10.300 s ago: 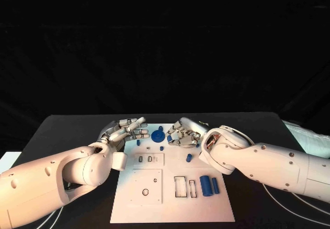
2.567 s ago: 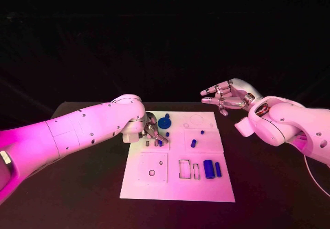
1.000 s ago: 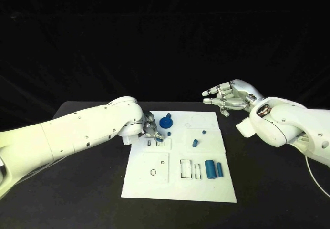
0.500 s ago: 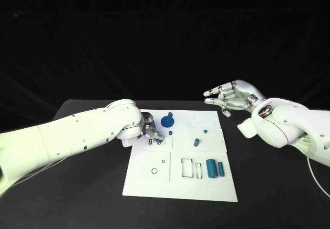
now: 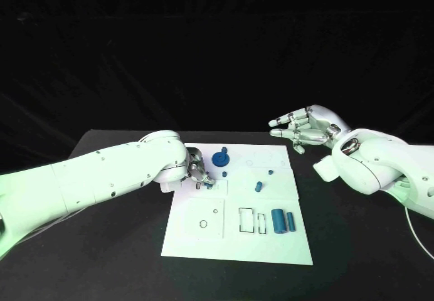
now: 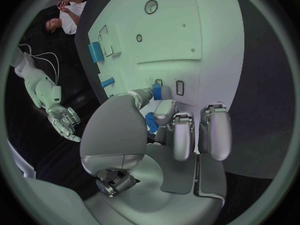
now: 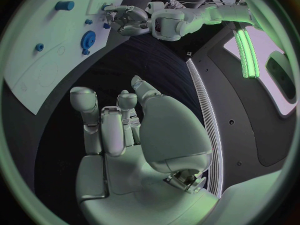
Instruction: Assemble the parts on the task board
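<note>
your left hand (image 5: 197,172) low over upper left of white flat task board (image 5: 271,244), fingers (image 6: 181,135) curled round small blue peg (image 6: 157,91), pinched upright near small slots, likely lining up for insertion. right hand (image 5: 303,130) raised off board at upper right of frame, fingers apart, holding nothing, parked clear so left can work. blue round gear piece (image 5: 220,160) sits just beside left hand; two blue cylinders (image 5: 283,222) lie at lower right of board, waiting. black worktop (image 5: 108,251) under all.
</note>
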Action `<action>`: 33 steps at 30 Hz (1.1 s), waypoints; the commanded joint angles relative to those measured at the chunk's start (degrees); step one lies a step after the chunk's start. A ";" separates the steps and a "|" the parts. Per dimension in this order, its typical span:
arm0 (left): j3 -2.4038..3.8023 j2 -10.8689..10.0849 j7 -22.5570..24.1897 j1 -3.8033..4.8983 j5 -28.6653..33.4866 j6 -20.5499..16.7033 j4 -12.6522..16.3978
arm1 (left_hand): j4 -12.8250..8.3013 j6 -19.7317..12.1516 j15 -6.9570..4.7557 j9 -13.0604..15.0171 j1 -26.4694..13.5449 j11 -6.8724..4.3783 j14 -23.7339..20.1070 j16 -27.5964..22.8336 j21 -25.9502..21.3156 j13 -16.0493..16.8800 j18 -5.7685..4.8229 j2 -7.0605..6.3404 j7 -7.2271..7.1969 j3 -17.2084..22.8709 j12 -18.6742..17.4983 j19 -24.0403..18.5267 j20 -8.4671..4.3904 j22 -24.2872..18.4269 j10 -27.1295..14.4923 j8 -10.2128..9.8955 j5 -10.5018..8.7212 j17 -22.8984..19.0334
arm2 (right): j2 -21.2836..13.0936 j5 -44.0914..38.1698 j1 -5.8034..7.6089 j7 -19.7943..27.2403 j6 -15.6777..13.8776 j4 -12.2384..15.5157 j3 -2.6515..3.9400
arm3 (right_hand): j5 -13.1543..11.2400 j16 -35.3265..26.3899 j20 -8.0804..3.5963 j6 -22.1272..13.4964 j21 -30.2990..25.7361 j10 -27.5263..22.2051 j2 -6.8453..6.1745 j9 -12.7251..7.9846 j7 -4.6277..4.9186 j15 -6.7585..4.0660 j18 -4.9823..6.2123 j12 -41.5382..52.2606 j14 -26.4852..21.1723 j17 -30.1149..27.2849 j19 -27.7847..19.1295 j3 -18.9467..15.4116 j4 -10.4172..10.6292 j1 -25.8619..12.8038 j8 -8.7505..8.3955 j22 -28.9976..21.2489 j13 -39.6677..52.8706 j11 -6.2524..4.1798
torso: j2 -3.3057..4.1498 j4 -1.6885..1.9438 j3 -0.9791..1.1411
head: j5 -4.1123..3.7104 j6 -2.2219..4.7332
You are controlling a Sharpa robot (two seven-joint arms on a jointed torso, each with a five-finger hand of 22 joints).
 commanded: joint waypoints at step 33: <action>-0.14 0.16 0.51 -0.30 -2.11 3.63 -0.24 | -11.59 0.92 0.00 -0.21 -0.18 0.06 6.03 0.14 -0.17 -0.20 -0.72 -0.37 -0.18 10.81 -0.49 2.78 -0.13 7.80 0.56 -0.12 1.20 15.09 | 0.15 0.26 -0.15 0.42 0.88 -0.16 -0.05 | 0.58 -0.30 0.04 -0.44 -0.31 -0.34 0.68 -0.02 -0.08 -0.23 0.89 0.12 2.41 0.02 0.55 0.04 0.24 -0.71 -0.19 -0.23 -0.09 -0.05 | 0.00 0.01 0.03 | 0.10 -0.44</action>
